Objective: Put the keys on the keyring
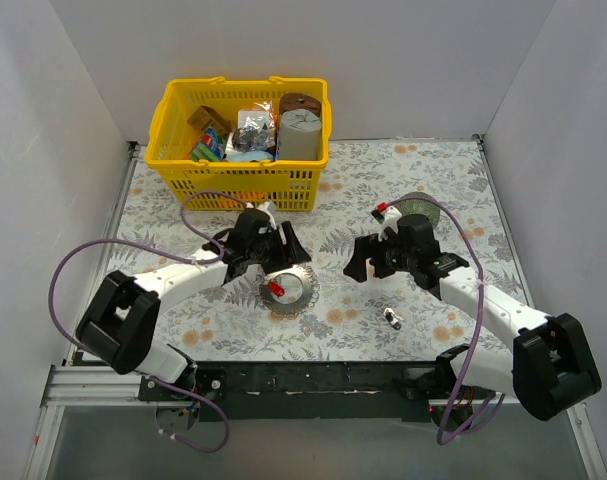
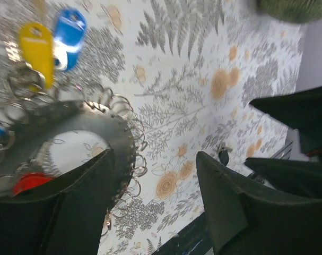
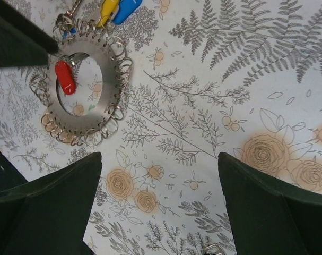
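Judging from the red key [image 3: 64,77], yellow key [image 3: 109,9] and blue key [image 3: 126,6] already hanging on the keyring [image 3: 112,85] beneath the partly open left gripper [image 2: 155,156], only one loose key [image 1: 392,318] on the table [image 1: 433,170], near the wide, empty right gripper [image 3: 159,156], seems left.

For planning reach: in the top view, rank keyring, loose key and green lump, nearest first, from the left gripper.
1. keyring, just beside the left gripper.
2. loose key, between the arms, near side.
3. green lump, far right side.

Left arm [image 1: 178,272] and right arm [image 1: 488,305]: white shells, black joints. Purple cable [image 1: 55,285] ran along each. Fingers [image 3: 44,207] were dark, matte, wedge-shaped.
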You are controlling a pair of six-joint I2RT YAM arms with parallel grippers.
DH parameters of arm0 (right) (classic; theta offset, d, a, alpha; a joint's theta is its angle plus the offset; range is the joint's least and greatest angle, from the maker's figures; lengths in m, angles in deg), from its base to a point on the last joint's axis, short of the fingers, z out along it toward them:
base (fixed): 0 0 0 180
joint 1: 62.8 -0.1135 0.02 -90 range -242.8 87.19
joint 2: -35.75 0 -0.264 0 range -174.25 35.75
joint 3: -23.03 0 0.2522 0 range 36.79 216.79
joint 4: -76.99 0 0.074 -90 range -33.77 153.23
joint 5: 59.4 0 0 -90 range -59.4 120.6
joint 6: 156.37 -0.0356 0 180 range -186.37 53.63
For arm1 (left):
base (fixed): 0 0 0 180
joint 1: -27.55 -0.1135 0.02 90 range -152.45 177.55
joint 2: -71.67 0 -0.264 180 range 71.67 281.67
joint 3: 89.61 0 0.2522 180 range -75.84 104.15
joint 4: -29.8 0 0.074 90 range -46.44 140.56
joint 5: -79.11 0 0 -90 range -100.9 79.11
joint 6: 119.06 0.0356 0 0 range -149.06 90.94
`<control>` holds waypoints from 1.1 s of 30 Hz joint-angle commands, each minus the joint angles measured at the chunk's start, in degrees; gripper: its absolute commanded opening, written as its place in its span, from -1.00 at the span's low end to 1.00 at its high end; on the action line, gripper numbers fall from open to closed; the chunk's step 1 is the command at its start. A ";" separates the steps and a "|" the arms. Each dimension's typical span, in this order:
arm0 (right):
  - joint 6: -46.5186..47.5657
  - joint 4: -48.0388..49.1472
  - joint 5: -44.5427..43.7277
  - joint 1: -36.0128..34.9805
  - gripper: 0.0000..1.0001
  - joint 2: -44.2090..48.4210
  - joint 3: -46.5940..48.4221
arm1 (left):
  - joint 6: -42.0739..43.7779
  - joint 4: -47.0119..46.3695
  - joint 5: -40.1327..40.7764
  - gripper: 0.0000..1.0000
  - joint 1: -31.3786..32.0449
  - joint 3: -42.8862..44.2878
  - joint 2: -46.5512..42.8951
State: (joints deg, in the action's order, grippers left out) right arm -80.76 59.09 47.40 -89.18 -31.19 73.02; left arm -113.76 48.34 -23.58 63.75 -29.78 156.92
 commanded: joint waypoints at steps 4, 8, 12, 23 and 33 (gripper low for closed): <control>-0.63 5.27 4.38 -3.77 0.87 -4.69 1.39 | -0.19 2.61 -9.53 0.24 -17.71 -5.19 -11.33; -3.26 8.35 6.75 -5.44 0.68 -8.38 0.86 | -3.00 0.25 -18.48 0.25 -25.47 -11.16 -13.62; -7.13 12.48 9.83 -7.20 0.56 -12.25 -0.19 | -5.20 -2.49 -21.32 0.24 -28.56 -16.26 -13.62; -11.36 17.59 12.38 -11.77 0.24 -23.06 1.74 | -6.79 -4.51 -23.17 0.22 -28.47 -17.94 -8.00; -13.12 19.43 13.08 -14.32 -0.05 -28.86 3.93 | -6.35 -4.51 -23.00 0.21 -27.59 -17.67 -5.36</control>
State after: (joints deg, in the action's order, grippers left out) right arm -93.13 77.38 59.96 -102.84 -58.25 75.23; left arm -120.36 44.58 -45.72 35.60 -47.81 151.32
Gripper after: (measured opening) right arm 0.500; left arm 0.607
